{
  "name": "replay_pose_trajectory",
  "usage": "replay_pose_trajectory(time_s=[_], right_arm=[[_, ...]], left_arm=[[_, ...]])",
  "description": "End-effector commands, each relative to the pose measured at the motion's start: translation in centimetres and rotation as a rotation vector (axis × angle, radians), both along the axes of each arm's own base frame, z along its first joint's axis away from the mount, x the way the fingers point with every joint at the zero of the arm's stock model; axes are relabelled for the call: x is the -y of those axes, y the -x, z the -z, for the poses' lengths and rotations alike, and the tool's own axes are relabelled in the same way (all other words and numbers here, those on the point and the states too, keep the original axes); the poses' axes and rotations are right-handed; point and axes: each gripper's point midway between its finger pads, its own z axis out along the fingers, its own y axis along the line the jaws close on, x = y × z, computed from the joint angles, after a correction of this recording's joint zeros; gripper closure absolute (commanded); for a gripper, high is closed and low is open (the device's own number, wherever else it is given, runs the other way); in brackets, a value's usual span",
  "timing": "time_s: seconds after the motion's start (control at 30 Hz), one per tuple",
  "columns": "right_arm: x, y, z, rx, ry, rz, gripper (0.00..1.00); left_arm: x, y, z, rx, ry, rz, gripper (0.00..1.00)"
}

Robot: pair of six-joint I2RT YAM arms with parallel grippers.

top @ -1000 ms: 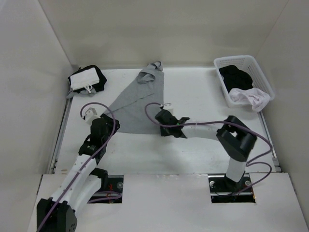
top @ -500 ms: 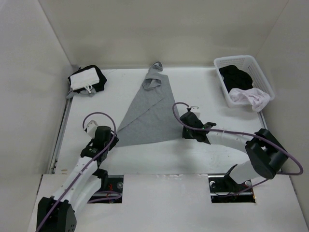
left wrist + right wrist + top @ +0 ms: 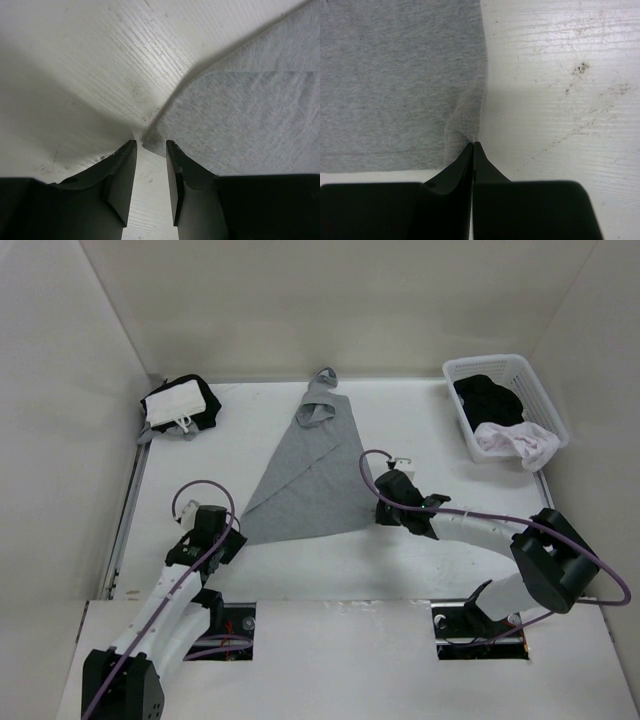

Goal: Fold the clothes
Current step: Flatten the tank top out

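Plain heather-grey top (image 3: 305,480), flat, triangular, straps (image 3: 318,390) bunched at far end

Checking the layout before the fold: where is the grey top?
In the overhead view the grey top lies spread mid-table, its near-left corner just ahead of the left gripper, its near-right corner pinched by the right gripper.

The top camera looks down from high over the near edge of the table (image 3: 420,430) and sees all of it. The 2 wrist cameras sit very close to the table, looking down. All 3 see the grey top (image 3: 305,480).
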Motion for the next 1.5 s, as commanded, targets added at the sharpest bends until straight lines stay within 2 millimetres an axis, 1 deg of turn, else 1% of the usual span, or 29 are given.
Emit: replay_pose_trajectory(time_s=[0.0,0.13,0.2,0.3,0.37,0.47,0.53,0.6,0.67,0.73,0.8,0.83,0.87,0.93,0.97,1.0,1.07,1.1,1.13,1.17,1.2,1.23,1.27,1.3,1.37,1.4,1.43,1.47], right_arm=[[-0.8,-1.0,-1.2,0.057,-0.046,-0.003,0.99],[-0.8,-1.1,-1.4,0.063,-0.051,-0.001,0.99],[-0.9,-1.0,-1.6,0.067,-0.053,-0.007,0.99],[-1.0,-0.9,-2.0,0.078,-0.061,-0.01,0.99],[-1.0,-0.8,-2.2,0.082,-0.07,-0.011,0.99],[-1.3,-0.4,-2.5,0.09,-0.078,-0.022,0.99],[-1.5,-0.2,-2.7,0.096,-0.081,-0.027,1.0],[-1.6,-0.1,-3.4,0.114,-0.094,-0.031,1.0],[-1.6,0.0,-4.8,0.144,-0.114,-0.032,1.0],[-1.4,0.3,-6.8,0.186,-0.143,-0.033,1.0],[-1.1,0.7,-10.0,0.246,-0.184,-0.034,1.0],[-0.9,1.0,-11.5,0.274,-0.2,-0.033,1.0],[-0.5,1.5,-14.1,0.318,-0.228,-0.03,1.0],[0.1,2.7,-17.9,0.383,-0.263,-0.034,1.0],[0.4,3.6,-20.7,0.429,-0.292,-0.04,1.0],[0.9,4.6,-23.9,0.486,-0.323,-0.043,1.0],[1.9,6.3,-29.3,0.581,-0.371,-0.052,1.0],[2.6,7.4,-32.8,0.639,-0.405,-0.056,1.0],[3.2,8.2,-35.4,0.684,-0.426,-0.056,1.0],[4.1,9.0,-38.3,0.735,-0.445,-0.049,1.0],[4.7,9.5,-40.3,0.766,-0.456,-0.045,1.0],[5.5,10.2,-43.2,0.806,-0.471,-0.034,1.0],[5.8,10.5,-44.7,0.826,-0.467,-0.029,1.0],[6.1,10.8,-46.7,0.853,-0.452,-0.023,1.0],[6.5,11.1,-49.6,0.898,-0.446,-0.027,1.0],[6.1,11.3,-51.3,0.94,-0.442,-0.054,1.0],[6.3,11.1,-52.8,0.986,-0.437,-0.053,1.0],[6.4,11.0,-53.7,1.018,-0.429,-0.048,1.0]], left_arm=[[1.0,0.9,0.2,-0.042,0.015,0.047,0.73],[0.8,0.8,0.7,-0.05,0.003,0.039,0.76],[0.8,0.7,1.2,-0.065,0.005,0.038,0.81],[0.7,0.5,1.1,-0.055,0.005,0.03,0.86],[0.4,0.2,0.8,-0.026,0.006,0.013,0.87],[-0.1,-0.7,-0.1,0.041,0.017,-0.01,0.91],[-0.2,-1.4,-0.9,0.099,0.024,-0.005,0.96],[-0.6,-2.1,-1.7,0.146,0.017,-0.011,0.99],[-0.7,-3.3,-3.8,0.214,0.02,-0.002,1.0],[-0.6,-4.7,-7.0,0.303,0.013,0.013,1.0],[-0.2,-6.2,-12.2,0.434,0.011,0.034,1.0],[0.1,-6.6,-14.6,0.491,0.009,0.047,1.0],[0.2,-6.9,-17.5,0.56,0.003,0.058,1.0],[0.5,-6.9,-22.4,0.67,-0.007,0.074,1.0],[0.6,-6.7,-25.7,0.743,-0.013,0.086,1.0],[0.7,-6.2,-29.5,0.825,-0.019,0.092,1.0],[0.5,-4.9,-34.9,0.952,-0.009,0.076,1.0],[0.3,-3.7,-38.4,1.037,0.005,0.061,1.0],[0.2,-2.9,-40.7,1.094,0.016,0.058,1.0],[-0.1,-1.6,-43.9,1.172,0.028,0.051,1.0],[-0.5,-0.5,-46.5,1.234,0.029,0.045,1.0],[-0.9,0.5,-48.7,1.284,0.024,0.035,1.0],[-1.3,1.1,-50.1,1.316,0.013,0.025,1.0],[-1.8,2.0,-52.0,1.357,0.012,0.008,1.0],[-2.4,2.7,-54.1,1.405,0.013,-0.022,1.0],[-2.8,2.9,-54.7,1.422,0.006,-0.041,1.0],[-3.1,3.0,-55.4,1.439,-0.001,-0.056,1.0],[-3.3,2.9,-56.0,1.448,-0.014,-0.071,1.0]])
